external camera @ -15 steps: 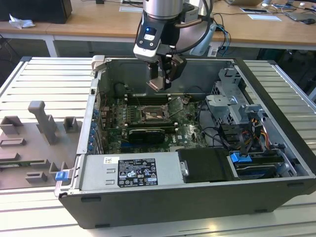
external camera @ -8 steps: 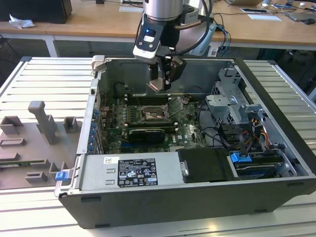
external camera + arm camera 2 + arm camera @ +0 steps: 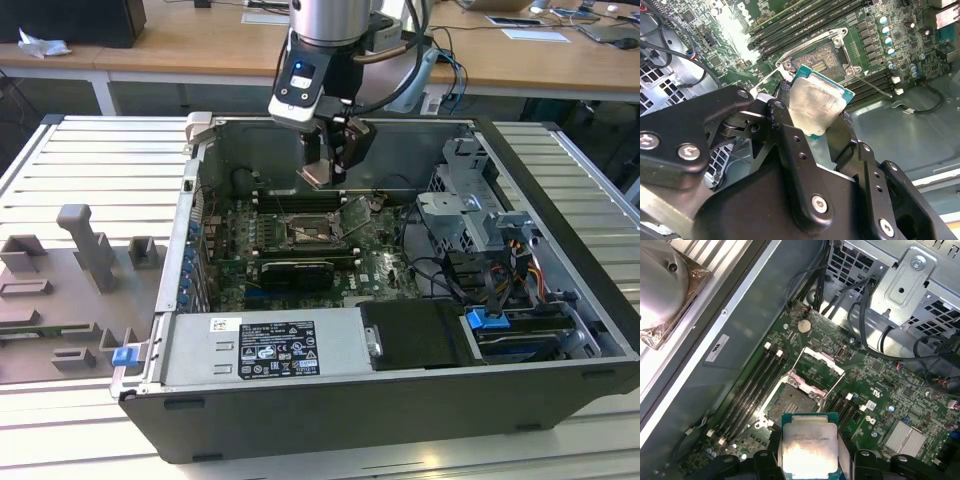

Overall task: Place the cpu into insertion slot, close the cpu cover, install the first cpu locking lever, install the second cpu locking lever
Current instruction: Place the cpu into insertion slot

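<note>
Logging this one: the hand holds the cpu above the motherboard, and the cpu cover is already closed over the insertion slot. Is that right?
Not quite. The cpu cover is not closed: in the first wrist view it stands tilted up, leaving the insertion slot uncovered. The rest holds: the hand holds the cpu above the motherboard.

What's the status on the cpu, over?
Gripper shut on the cpu, above the board. Insertion slot empty, cpu cover raised open. Nothing seen in the way.
</note>
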Controlling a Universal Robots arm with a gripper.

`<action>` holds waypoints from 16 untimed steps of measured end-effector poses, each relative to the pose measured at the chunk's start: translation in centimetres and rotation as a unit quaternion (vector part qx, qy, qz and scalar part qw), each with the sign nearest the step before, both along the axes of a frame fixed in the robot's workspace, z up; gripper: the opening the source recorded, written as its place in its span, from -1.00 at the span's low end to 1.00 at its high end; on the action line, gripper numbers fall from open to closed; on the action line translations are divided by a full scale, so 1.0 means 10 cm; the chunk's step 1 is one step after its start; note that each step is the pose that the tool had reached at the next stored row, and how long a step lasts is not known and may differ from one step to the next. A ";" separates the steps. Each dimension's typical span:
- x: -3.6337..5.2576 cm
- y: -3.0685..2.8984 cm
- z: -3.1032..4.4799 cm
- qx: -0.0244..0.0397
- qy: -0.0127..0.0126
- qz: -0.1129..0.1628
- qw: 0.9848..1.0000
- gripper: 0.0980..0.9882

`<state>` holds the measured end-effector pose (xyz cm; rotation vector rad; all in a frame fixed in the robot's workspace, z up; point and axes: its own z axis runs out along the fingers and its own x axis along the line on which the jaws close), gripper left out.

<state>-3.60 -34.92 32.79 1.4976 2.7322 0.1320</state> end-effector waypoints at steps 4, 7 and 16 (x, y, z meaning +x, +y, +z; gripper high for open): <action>0.000 0.000 -0.016 0.000 0.000 -0.002 1.000 -0.02; 0.000 0.000 -0.034 0.000 0.000 -0.005 1.000 -0.02; 0.000 0.000 -0.108 0.000 0.001 -0.073 0.997 -0.02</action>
